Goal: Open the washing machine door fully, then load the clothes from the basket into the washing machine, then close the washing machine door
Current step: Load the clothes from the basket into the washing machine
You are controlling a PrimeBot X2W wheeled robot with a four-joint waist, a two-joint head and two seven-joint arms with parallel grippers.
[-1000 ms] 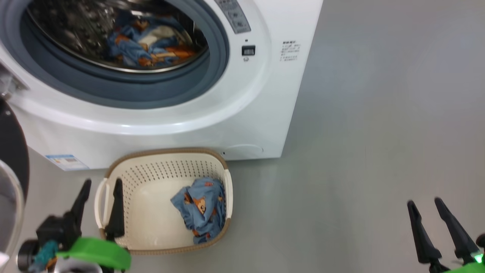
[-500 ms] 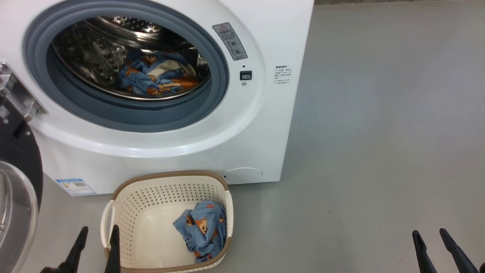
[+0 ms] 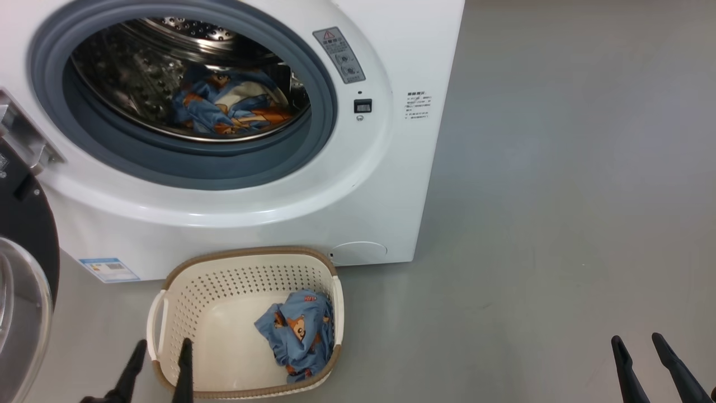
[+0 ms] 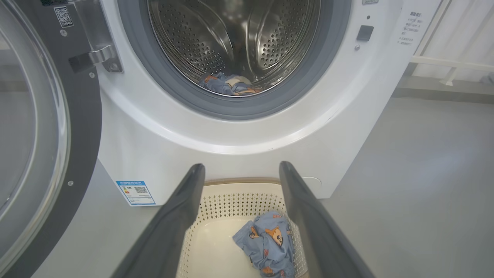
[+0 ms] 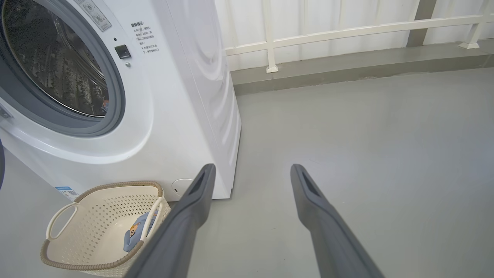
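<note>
The white washing machine (image 3: 347, 184) stands with its door (image 3: 22, 280) swung wide to the left, glass bowl showing. Blue bear-print clothes (image 3: 229, 109) lie inside the steel drum. On the floor before the machine sits the cream basket (image 3: 168, 291), holding one more blue garment (image 3: 296, 333) at its right side. My left gripper (image 3: 162, 350) is open above the basket's near left corner, nothing between its fingers. My right gripper (image 3: 637, 341) hangs open over bare floor far to the right. The left wrist view looks down past open fingers (image 4: 181, 216) at that garment (image 4: 266, 241).
Grey floor (image 3: 559, 196) stretches right of the machine. A white railing (image 5: 347, 29) and a low step run behind it. The open door (image 4: 46, 127) takes up the space left of the basket.
The head camera has tilted up, bringing more of the drum into view. My left gripper has shifted right, toward the basket's near left corner. Both grippers stay open.
</note>
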